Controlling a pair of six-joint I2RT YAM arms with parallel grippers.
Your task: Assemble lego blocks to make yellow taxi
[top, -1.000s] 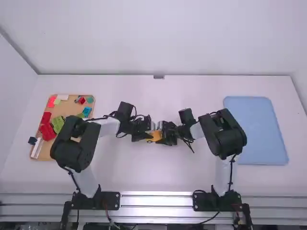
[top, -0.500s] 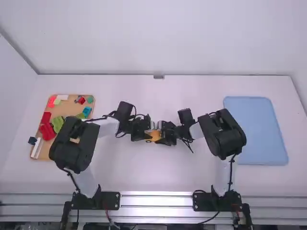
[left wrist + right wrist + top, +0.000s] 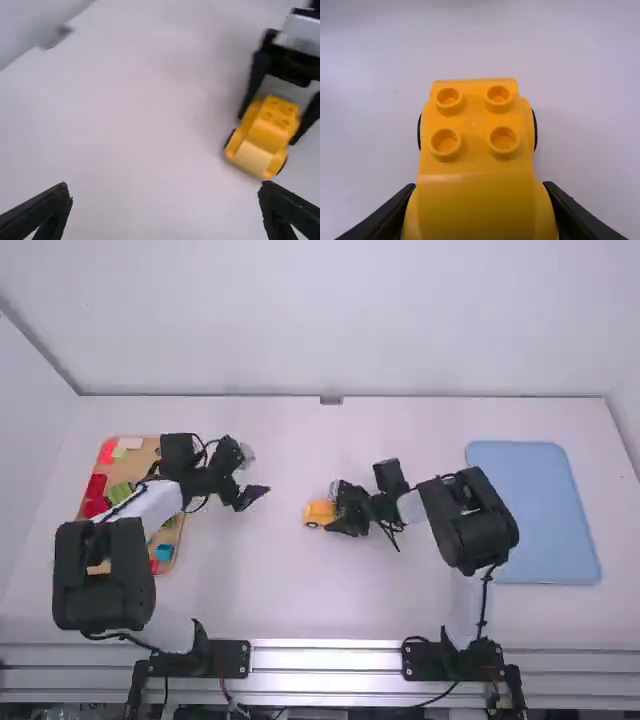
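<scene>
- Currently, left tool [image 3: 254, 473] released, fingers spread and empty, near the tan board [image 3: 141, 458] of coloured blocks [image 3: 97, 486]
- Right tool [image 3: 335, 507] grasping the yellow car [image 3: 317, 513] by both sides
- Yellow car upright, mid-counter [image 3: 300, 590], four studs on top, dark wheels
- Blue mat [image 3: 540, 515] well apart, at the counter's right

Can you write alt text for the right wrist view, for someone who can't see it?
A yellow toy car with four round studs on top and black wheels, gripped between a robot's dark jaws, against a white table.
</scene>
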